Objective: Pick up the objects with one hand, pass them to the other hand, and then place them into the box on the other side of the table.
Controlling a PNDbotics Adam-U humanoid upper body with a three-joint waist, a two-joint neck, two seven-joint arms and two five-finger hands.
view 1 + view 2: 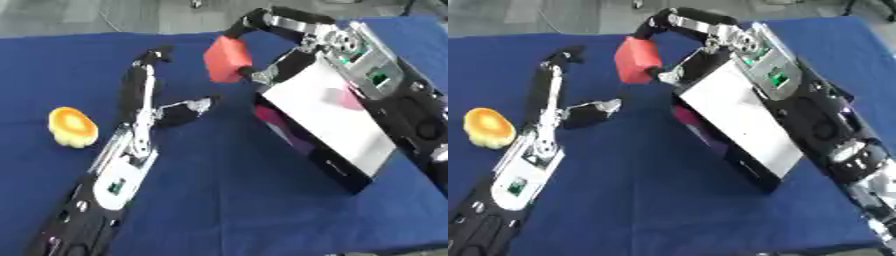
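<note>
The left hand point(153, 95) hovers open above the blue table point(227, 190), holding nothing. Beyond it, the right hand point(262, 30) curls round a red block point(226, 59), held beside the box point(328, 120).

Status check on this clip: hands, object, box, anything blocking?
Right hand shut on red block, held just left of the box. Left hand open, holding nothing. Orange-yellow object waits on blue table, far left. Nothing blocking.

Bright, even light (soft blur throughout), glare whitening the box point(328, 112) flap.
</note>
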